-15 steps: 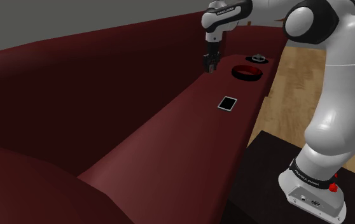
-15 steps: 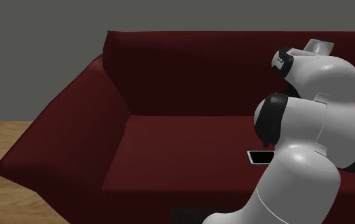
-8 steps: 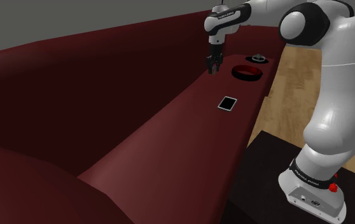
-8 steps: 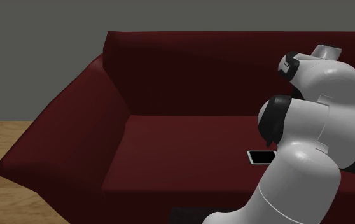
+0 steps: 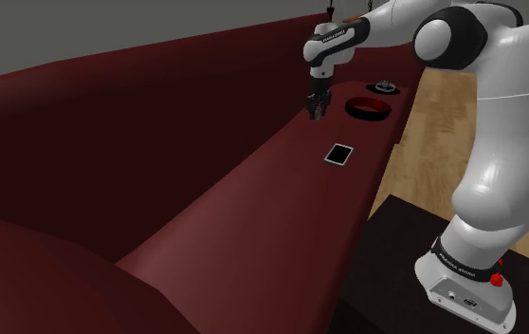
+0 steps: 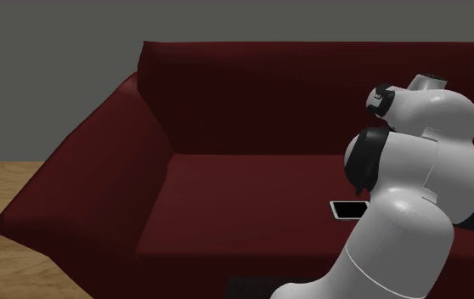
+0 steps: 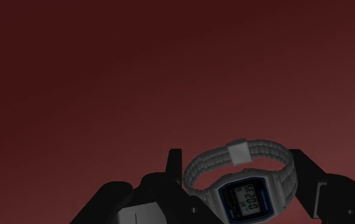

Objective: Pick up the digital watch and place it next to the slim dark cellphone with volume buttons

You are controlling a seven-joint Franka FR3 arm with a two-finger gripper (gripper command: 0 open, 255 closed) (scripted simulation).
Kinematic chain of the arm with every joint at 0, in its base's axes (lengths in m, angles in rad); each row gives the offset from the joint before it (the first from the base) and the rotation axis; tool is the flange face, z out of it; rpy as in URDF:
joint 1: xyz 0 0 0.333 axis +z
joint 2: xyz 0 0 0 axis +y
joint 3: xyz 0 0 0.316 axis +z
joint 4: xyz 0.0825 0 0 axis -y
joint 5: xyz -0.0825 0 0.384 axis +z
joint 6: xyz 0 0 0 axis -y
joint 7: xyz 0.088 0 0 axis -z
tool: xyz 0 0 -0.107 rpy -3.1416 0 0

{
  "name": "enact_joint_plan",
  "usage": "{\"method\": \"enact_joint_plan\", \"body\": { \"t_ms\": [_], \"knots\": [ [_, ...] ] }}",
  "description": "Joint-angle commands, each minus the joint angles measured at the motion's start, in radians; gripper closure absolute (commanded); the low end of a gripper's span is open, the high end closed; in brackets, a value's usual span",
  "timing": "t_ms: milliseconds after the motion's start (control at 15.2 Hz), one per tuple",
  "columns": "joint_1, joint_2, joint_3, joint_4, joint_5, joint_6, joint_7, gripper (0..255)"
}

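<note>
Digital watch (image 7: 246,198) hangs above the dark red sofa seat (image 5: 253,209), its pale grey band clasped between the jaws of the gripper (image 5: 315,114). Best next move: carry it low toward the near cellphone (image 5: 339,154) and release just beside it, not on it. Keep clear of the red-rimmed ring (image 5: 367,117) just right of the gripper. Wood floor (image 5: 443,133), grey wall (image 5: 111,28).

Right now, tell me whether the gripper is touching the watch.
Touching. The wrist view shows the watch with its band pressed against both fingers of the gripper, no gap on either side.
</note>
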State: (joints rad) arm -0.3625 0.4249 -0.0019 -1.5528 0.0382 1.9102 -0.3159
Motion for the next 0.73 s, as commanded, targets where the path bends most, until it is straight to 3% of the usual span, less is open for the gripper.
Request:
{"method": "enact_joint_plan", "body": {
  "t_ms": [0, 660],
  "knots": [
    [0.0, 0.01, 0.0, -0.011, 0.0, 0.021, -0.001, 255],
    [0.0, 0.041, 0.0, -0.058, 0.002, 0.099, -0.003, 255]
  ]
}}
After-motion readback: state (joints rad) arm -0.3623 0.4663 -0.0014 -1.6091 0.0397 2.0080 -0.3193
